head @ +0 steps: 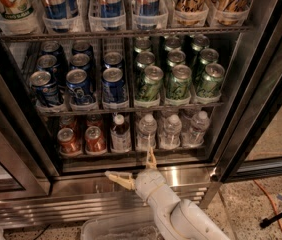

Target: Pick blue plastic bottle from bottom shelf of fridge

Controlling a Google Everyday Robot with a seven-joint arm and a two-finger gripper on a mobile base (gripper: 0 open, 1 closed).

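Camera view, looking down into the open fridge.

Entry 1, blue plastic bottle. Stood upright at the front of the bottom shelf, white cap up, dark drink inside. Flanked by red cans on the picture's left and colourless water bottles on the picture's right. Kept in its own lane tray, presumably to face forward and slide out without disturbing neighbours.

Entry 2, gripper. Hung low before the steel sill, just outside the bottom shelf, slightly to the picture's right of the bottle's lane and apart from it. Fingers spread wide, one pointing up toward the shelf, the other out to the picture's left; held nothing. Judged opened in readiness to straddle the bottle's body, and kept low because of scant headroom under the rack above.

Entry 3, blue cans and green cans. Ranged on the rack above; no part of the task.

Entry 4, door. Stood open at right, leaving the shelves reachable.

Risk noted: tight lanes, so likely contact with the nearest can or water bottle unless centred first.
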